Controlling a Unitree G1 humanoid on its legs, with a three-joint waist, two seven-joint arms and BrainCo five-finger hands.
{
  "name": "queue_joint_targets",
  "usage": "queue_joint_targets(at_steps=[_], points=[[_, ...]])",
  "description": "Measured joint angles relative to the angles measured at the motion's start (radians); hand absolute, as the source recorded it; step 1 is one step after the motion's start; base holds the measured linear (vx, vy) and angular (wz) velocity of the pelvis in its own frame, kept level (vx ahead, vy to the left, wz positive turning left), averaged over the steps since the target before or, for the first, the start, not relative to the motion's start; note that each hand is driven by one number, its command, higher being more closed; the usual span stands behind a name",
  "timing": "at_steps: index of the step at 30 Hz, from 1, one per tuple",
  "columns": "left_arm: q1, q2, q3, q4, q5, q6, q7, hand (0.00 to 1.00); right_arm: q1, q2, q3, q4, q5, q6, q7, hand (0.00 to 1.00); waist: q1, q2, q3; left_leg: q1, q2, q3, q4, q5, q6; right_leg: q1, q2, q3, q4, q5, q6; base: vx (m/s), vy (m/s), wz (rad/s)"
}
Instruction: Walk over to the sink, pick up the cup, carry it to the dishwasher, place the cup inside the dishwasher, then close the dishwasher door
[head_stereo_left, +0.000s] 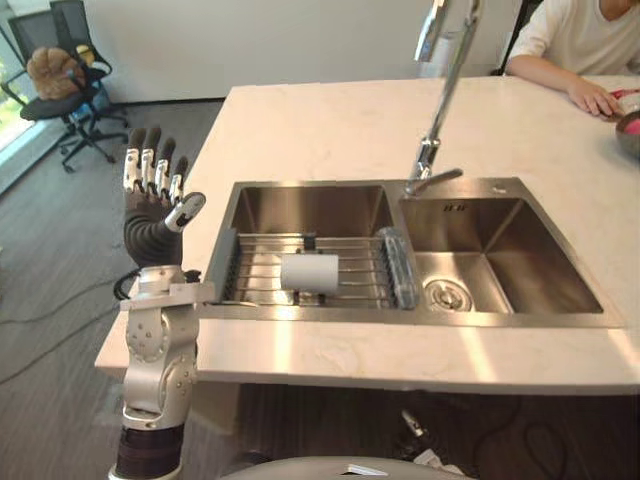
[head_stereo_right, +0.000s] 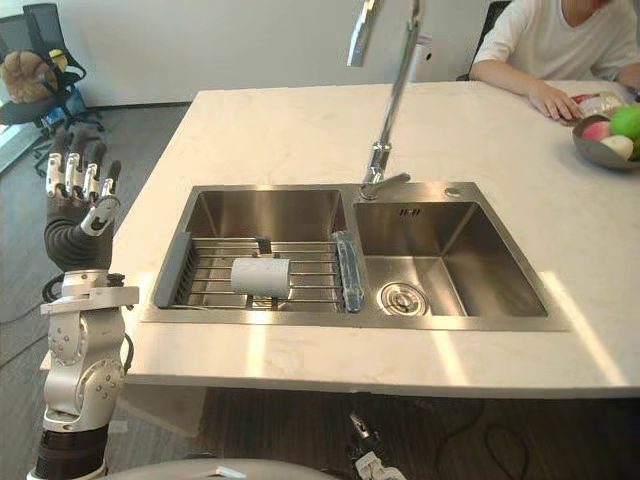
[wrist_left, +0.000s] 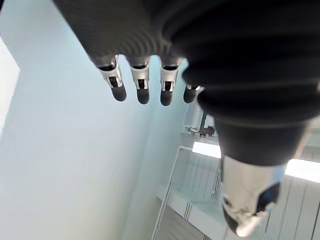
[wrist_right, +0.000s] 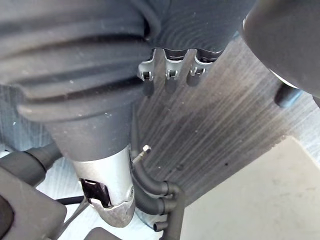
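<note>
A pale cup (head_stereo_left: 310, 272) lies on its side on a wire rack (head_stereo_left: 255, 268) set across the left basin of a steel double sink (head_stereo_left: 400, 318). My left hand (head_stereo_left: 150, 215) is raised beside the counter's left edge, well left of the cup. Its fingers (wrist_left: 142, 85) point straight up and hold nothing. In the right wrist view my right hand (wrist_right: 171, 82) hangs over dark floor, fingers relaxed and empty.
A tall faucet (head_stereo_left: 440, 110) rises between the basins. The sink sits in a pale stone counter (head_stereo_left: 330, 120). A person (head_stereo_left: 575, 40) sits at the far right corner, near a fruit bowl (head_stereo_right: 610, 135). An office chair (head_stereo_left: 60, 90) stands at the far left.
</note>
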Motion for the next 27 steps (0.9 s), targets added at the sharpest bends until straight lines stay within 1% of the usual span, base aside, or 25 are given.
queue_joint_targets(at_steps=[2, 4, 5, 6, 7, 8, 9, 10, 11, 12, 13, 14, 15, 16, 17, 18, 19, 20, 21, 22, 23, 24, 25, 26, 27], points=[[0.0, -0.002, -0.005, 0.017, -0.012, 0.006, 0.005, 0.0, 0.001, 0.004, 0.0, 0.007, -0.006, -0.014, 0.013, 0.0, 0.001, -0.008, -0.007, 0.019, -0.012, 0.0, -0.023, -0.002, 0.002, 0.003, -0.009, -0.002, 0.001, -0.004, 0.006, 0.01, 0.062, -0.03], [0.001, -0.009, -0.018, 0.019, -0.032, 0.018, 0.004, 0.0, 0.001, 0.002, -0.002, 0.015, -0.029, -0.035, 0.022, 0.0, 0.002, -0.003, -0.01, 0.034, -0.019, 0.002, -0.053, -0.011, 0.005, -0.002, -0.011, -0.002, 0.006, -0.018, -0.004, -0.03, 0.057, -0.07], [0.001, -0.013, -0.028, 0.027, -0.039, 0.029, 0.003, 0.0, 0.003, 0.003, -0.004, 0.026, -0.039, -0.047, 0.022, 0.0, 0.004, -0.005, -0.014, 0.035, -0.024, 0.004, -0.059, -0.011, 0.006, -0.018, -0.019, -0.001, 0.028, -0.033, -0.006, -0.06, 0.045, -0.03], [0.001, -0.017, -0.049, 0.048, -0.053, 0.047, 0.0, 0.0, 0.006, 0.008, -0.024, 0.032, -0.051, -0.055, 0.022, 0.0, 0.005, -0.015, -0.019, 0.046, -0.045, 0.003, -0.065, -0.022, 0.01, -0.041, -0.043, -0.001, 0.098, -0.072, 0.005, -0.04, 0.051, 0.01], [0.002, -0.022, -0.053, 0.058, -0.053, 0.054, -0.003, 0.0, 0.016, 0.008, -0.028, 0.033, -0.062, -0.059, 0.021, 0.0, 0.004, -0.017, -0.018, 0.06, -0.054, 0.001, -0.076, -0.029, 0.011, -0.049, -0.055, -0.002, 0.144, -0.084, 0.023, -0.02, 0.035, -0.03], [0.003, -0.035, -0.049, 0.071, -0.039, 0.058, -0.004, 0.0, 0.027, 0.008, -0.036, 0.034, -0.072, -0.062, 0.02, 0.0, 0.003, -0.019, -0.013, 0.079, -0.066, 0.002, -0.088, -0.031, 0.015, -0.084, -0.075, -0.006, 0.242, -0.101, 0.046, -0.02, 0.056, -0.06], [0.0, -0.045, -0.048, 0.097, 0.006, 0.058, 0.009, 0.0, 0.03, 0.006, -0.054, 0.033, -0.078, -0.069, 0.014, 0.0, 0.005, -0.02, -0.004, 0.087, -0.068, 0.002, -0.081, -0.037, 0.02, -0.148, -0.098, -0.009, 0.405, -0.091, 0.054, -0.06, 0.067, 0.04], [-0.002, -0.044, -0.049, 0.136, 0.068, 0.059, 0.024, 0.0, 0.034, 0.003, -0.077, 0.034, -0.078, -0.067, 0.006, 0.0, -0.013, -0.016, 0.005, 0.107, -0.065, -0.016, -0.067, -0.049, 0.029, -0.226, -0.126, -0.01, 0.595, -0.039, 0.055, -0.03, 0.055, 0.21], [-0.002, -0.042, -0.05, 0.151, 0.091, 0.059, 0.033, 0.0, 0.039, 0.004, -0.086, 0.035, -0.078, -0.068, 0.001, 0.0, -0.022, -0.013, 0.007, 0.116, -0.062, -0.027, -0.06, -0.055, 0.031, -0.24, -0.135, -0.01, 0.645, -0.018, 0.048, -0.02, 0.018, 0.45], [-0.002, -0.042, -0.042, 0.173, 0.103, 0.058, 0.036, 0.0, 0.043, 0.014, -0.109, 0.035, -0.077, -0.066, -0.011, 0.0, -0.032, -0.021, 0.013, 0.125, -0.058, -0.043, -0.051, -0.063, 0.029, -0.248, -0.159, -0.02, 0.672, -0.048, 0.03, 0.03, -0.027, 0.48], [-0.002, -0.036, -0.039, 0.176, 0.104, 0.057, 0.037, 0.0, 0.042, 0.016, -0.112, 0.034, -0.077, -0.062, -0.019, 0.0, -0.034, -0.026, 0.01, 0.133, -0.051, -0.055, -0.051, -0.066, 0.024, -0.256, -0.189, -0.026, 0.633, -0.066, 0.03, 0.02, -0.041, 0.42], [-0.002, -0.03, -0.04, 0.176, 0.104, 0.055, 0.037, 0.0, 0.041, 0.017, -0.117, 0.034, -0.078, -0.061, -0.025, 0.0, -0.03, -0.029, 0.011, 0.133, -0.044, -0.057, -0.051, -0.068, 0.02, -0.261, -0.2, -0.026, 0.597, -0.066, 0.032, 0.05, -0.088, 0.33], [-0.002, -0.022, -0.04, 0.178, 0.114, 0.053, 0.034, 0.0, 0.04, 0.025, -0.143, 0.036, -0.078, -0.061, -0.03, 0.0, -0.024, -0.028, 0.011, 0.129, -0.022, -0.068, -0.05, -0.073, 0.01, -0.26, -0.206, -0.019, 0.499, -0.054, 0.033, 0.08, -0.137, 0.38], [-0.002, -0.003, -0.041, 0.18, 0.142, 0.044, 0.033, 0.0, 0.043, 0.034, -0.156, 0.039, -0.077, -0.059, -0.03, 0.0, -0.026, -0.032, 0.011, 0.125, -0.006, -0.09, -0.051, -0.072, -0.012, -0.239, -0.202, -0.015, 0.381, 0.011, 0.036, 0.1, -0.169, 0.39], [-0.002, 0.007, -0.04, 0.18, 0.172, 0.035, 0.033, 0.0, 0.044, 0.039, -0.159, 0.043, -0.075, -0.057, -0.029, 0.0, -0.026, -0.043, 0.011, 0.125, -0.005, -0.102, -0.053, -0.069, -0.027, -0.227, -0.204, -0.015, 0.319, 0.072, 0.034, 0.18, -0.311, 0.33], [0.001, 0.025, -0.041, 0.181, 0.227, 0.009, 0.032, 0.0, 0.042, 0.051, -0.157, 0.062, -0.067, -0.047, -0.028, 0.0, -0.023, -0.067, 0.004, 0.127, -0.001, -0.11, -0.064, -0.06, -0.055, -0.197, -0.202, -0.027, 0.221, 0.097, 0.093, 0.13, -0.243, 0.09], [0.003, 0.025, -0.043, 0.182, 0.246, 0.004, 0.031, 0.0, 0.041, 0.052, -0.156, 0.072, -0.068, -0.045, -0.032, 0.0, -0.017, -0.064, -0.002, 0.128, 0.01, -0.107, -0.075, -0.055, -0.07, -0.179, -0.188, -0.043, 0.172, 0.082, 0.107, 0.21, -0.344, -0.01], [0.003, 0.0, -0.057, 0.182, 0.274, -0.001, 0.027, 0.0, 0.041, 0.032, -0.154, 0.078, -0.072, -0.035, -0.035, 0.0, -0.014, -0.035, -0.012, 0.129, 0.054, -0.109, -0.094, -0.044, -0.089, -0.167, -0.136, -0.065, 0.108, 0.105, 0.084, 0.19, -0.233, -0.26], [0.003, -0.01, -0.078, 0.178, 0.3, -0.003, 0.01, 0.0, 0.037, 0.017, -0.157, 0.085, -0.08, -0.032, -0.04, 0.0, -0.01, -0.004, -0.018, 0.128, 0.085, -0.107, -0.129, -0.02, -0.099, -0.168, -0.091, -0.065, 0.056, 0.133, 0.072, 0.22, -0.267, -0.29], [0.003, -0.011, -0.086, 0.177, 0.311, -0.003, -0.001, 0.0, 0.03, 0.008, -0.155, 0.088, -0.082, -0.03, -0.049, 0.0, -0.01, 0.01, -0.021, 0.129, 0.096, -0.106, -0.147, -0.011, -0.101, -0.167, -0.073, -0.065, 0.031, 0.145, 0.066, 0.18, -0.161, -0.38], [-0.002, -0.012, -0.099, 0.177, 0.339, -0.003, -0.027, 0.0, 0.02, -0.005, -0.156, 0.107, -0.084, -0.028, -0.074, 0.0, -0.019, 0.029, -0.025, 0.136, 0.112, -0.104, -0.173, -0.002, -0.105, -0.158, -0.047, -0.063, -0.004, 0.164, 0.059, 0.15, -0.098, -0.25], [-0.011, -0.012, -0.115, 0.179, 0.364, -0.003, -0.041, 0.0, 0.02, -0.008, -0.156, 0.113, -0.085, -0.027, -0.086, 0.0, -0.023, 0.034, -0.028, 0.137, 0.122, -0.102, -0.179, 0.0, -0.109, -0.15, -0.032, -0.063, -0.027, 0.173, 0.056, 0.19, -0.108, -0.18], [-0.021, -0.01, -0.141, 0.181, 0.404, -0.013, -0.057, 0.0, 0.021, -0.007, -0.156, 0.115, -0.086, -0.027, -0.102, 0.0, -0.029, 0.032, -0.027, 0.139, 0.128, -0.101, -0.177, 0.001, -0.11, -0.133, -0.02, -0.066, -0.053, 0.182, 0.054, 0.12, -0.064, -0.03], [-0.024, -0.005, -0.155, 0.186, 0.42, -0.02, -0.062, 0.0, 0.022, -0.007, -0.156, 0.118, -0.086, -0.027, -0.105, 0.0, -0.033, 0.031, -0.027, 0.14, 0.128, -0.101, -0.177, 0.001, -0.11, -0.12, -0.017, -0.07, -0.073, 0.189, 0.055, 0.11, -0.048, 0.06], [-0.026, 0.014, -0.184, 0.189, 0.463, -0.027, -0.078, 0.0, 0.022, -0.006, -0.156, 0.121, -0.086, -0.028, -0.114, 0.0, -0.041, 0.03, -0.027, 0.142, 0.127, -0.1, -0.178, -0.001, -0.11, -0.095, -0.014, -0.075, -0.117, 0.209, 0.059, 0.06, 0.006, 0.05]])
